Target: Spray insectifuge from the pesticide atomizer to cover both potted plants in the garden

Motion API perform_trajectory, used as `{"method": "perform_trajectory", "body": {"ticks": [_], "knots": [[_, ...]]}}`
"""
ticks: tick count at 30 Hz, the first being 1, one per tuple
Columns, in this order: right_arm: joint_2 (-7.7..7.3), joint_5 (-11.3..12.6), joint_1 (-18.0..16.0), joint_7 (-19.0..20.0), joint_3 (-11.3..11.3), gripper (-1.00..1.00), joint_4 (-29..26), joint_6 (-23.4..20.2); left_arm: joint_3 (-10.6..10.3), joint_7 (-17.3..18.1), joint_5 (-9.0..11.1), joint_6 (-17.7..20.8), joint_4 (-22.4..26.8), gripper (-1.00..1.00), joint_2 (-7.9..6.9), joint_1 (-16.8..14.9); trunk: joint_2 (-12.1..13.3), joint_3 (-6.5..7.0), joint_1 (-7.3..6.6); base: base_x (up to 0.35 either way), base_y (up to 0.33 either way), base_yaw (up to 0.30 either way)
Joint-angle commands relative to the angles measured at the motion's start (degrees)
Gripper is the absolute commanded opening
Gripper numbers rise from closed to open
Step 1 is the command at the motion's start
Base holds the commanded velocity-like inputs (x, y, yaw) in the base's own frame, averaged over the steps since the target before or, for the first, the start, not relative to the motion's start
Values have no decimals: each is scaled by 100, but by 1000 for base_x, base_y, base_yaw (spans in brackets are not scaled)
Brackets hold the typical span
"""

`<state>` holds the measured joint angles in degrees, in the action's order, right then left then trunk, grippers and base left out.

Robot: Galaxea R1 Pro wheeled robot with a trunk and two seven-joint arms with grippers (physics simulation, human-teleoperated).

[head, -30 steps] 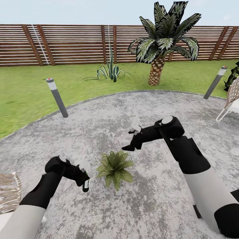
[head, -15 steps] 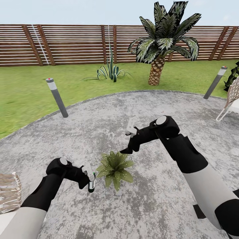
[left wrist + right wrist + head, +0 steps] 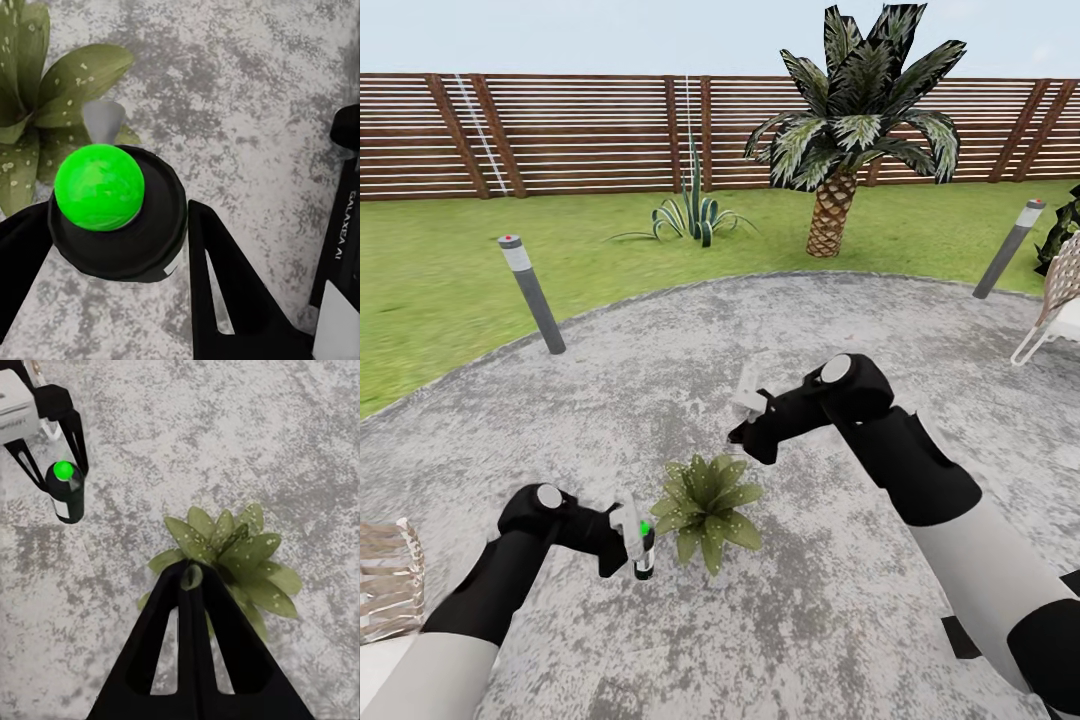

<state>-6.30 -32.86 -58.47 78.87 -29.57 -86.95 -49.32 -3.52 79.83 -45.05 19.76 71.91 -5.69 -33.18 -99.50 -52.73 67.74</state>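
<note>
My left gripper [image 3: 639, 548] is shut on the pesticide atomizer [image 3: 644, 552], a small dark bottle held upright just left of a potted plant [image 3: 705, 505] on the grey paving. In the left wrist view the atomizer [image 3: 124, 229] sits between the black fingers [image 3: 225, 289]. Its round top [image 3: 98, 187] glows green and its grey nozzle [image 3: 103, 120] points at the speckled leaves [image 3: 34, 90]. My right gripper [image 3: 738, 437] hangs shut and empty just behind the plant. From the right wrist, its closed tips [image 3: 191, 577] sit over the plant [image 3: 229, 551], with the atomizer [image 3: 67, 493] beyond.
Two grey bollards [image 3: 533, 295] [image 3: 1010, 245] stand at the paving's edge. Lawn, a spiky agave [image 3: 695, 215], a palm [image 3: 850, 130] and a slat fence [image 3: 560, 135] lie beyond. Wicker furniture sits at the right edge [image 3: 1060, 290] and the lower left [image 3: 385, 580].
My left gripper has carried the atomizer right, toward the plant, and stood it upright; its top now shows green. My right gripper has drifted a little left and down.
</note>
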Motion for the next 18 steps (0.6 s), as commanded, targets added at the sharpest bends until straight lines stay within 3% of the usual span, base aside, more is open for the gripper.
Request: {"method": "perform_trajectory", "body": {"ticks": [1, 5, 12, 18], "knots": [[-2, -55, -6, 48, -25, -100, -7, -41, -9, 32, 43, -37, 4, -100, -3, 6, -2, -5, 0, 0, 0, 0], [-3, -61, -6, 49, -51, -100, -6, -35, -9, 28, 253, -233, 0, -100, -5, 18, -2, -5, 0, 0, 0, 0], [-3, -63, 1, 49, -102, -100, -11, -33, -17, 43, 440, -391, 10, -100, -3, 21, -2, -5, 0, 0, 0, 0], [-7, -78, 10, 49, -387, -100, -9, -40, -37, 48, 522, -413, 29, -100, 35, 22, -2, -5, 0, 0, 0, 0]]}}
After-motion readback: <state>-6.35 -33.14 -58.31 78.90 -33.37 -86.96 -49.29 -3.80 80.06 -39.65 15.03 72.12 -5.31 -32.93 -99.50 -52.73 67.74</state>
